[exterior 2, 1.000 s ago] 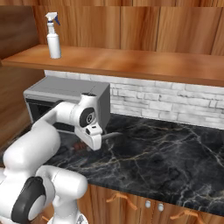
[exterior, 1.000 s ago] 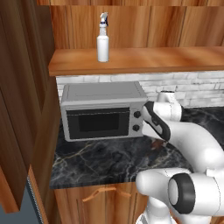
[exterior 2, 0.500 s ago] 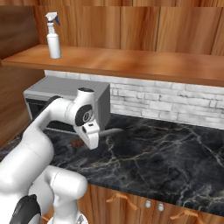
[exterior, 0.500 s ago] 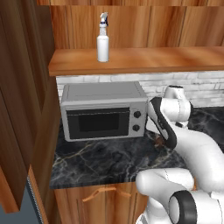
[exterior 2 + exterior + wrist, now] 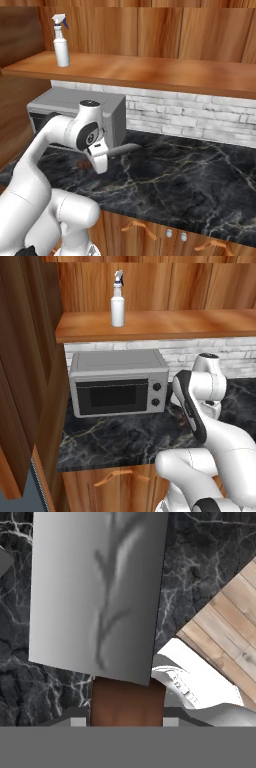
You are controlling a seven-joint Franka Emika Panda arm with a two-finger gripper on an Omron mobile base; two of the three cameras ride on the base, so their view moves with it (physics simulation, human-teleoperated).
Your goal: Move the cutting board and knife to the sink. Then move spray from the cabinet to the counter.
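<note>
My gripper [image 5: 98,159] is shut on the knife [image 5: 123,148] and holds it above the counter [image 5: 190,180], just in front of the microwave's right end. In the hand view the silvery blade [image 5: 97,592] points away from me, and the reddish-brown handle [image 5: 127,704] sits between the fingers of the gripper [image 5: 127,720]. The white spray [image 5: 117,306] [image 5: 61,42] stands upright on the cabinet shelf [image 5: 165,326] [image 5: 150,72], up and to the left of the hand. The cutting board and the sink are out of view.
A grey microwave [image 5: 117,383] [image 5: 75,107] stands on the counter [image 5: 115,441] under the shelf, against a white brick wall [image 5: 185,115]. An open wooden cabinet door [image 5: 25,371] hangs at the left. Wooden floor [image 5: 225,627] shows past the counter's edge.
The arm has swung, carrying the hand and knife a little to the right, away from the microwave's front. The grip on the knife holds and the spray has not moved.
</note>
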